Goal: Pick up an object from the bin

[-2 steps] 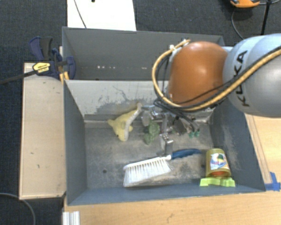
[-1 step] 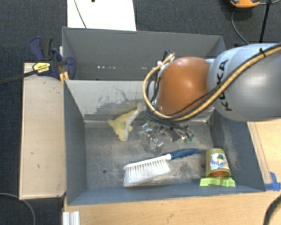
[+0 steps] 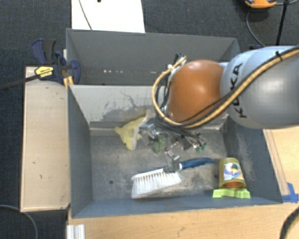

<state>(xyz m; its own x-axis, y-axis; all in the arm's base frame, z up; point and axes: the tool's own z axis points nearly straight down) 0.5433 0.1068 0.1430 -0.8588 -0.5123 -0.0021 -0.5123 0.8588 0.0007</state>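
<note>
My gripper (image 3: 172,150) hangs low in the middle of the bin, below the arm's orange dome. Just under it lies a brush (image 3: 157,178) with white bristles and a blue handle, the handle pointing right; the gripper's metal tip is close above the joint of handle and head. A pale yellow soft thing (image 3: 129,131) lies to the gripper's left against the back wall. A small green piece (image 3: 161,144) shows right beside the gripper's body, partly hidden by it.
A small jar (image 3: 231,174) with an orange base and a colourful label lies at the front right, with a flat bright green piece (image 3: 231,193) in front of it. The arm and dome hide the bin's right back part.
</note>
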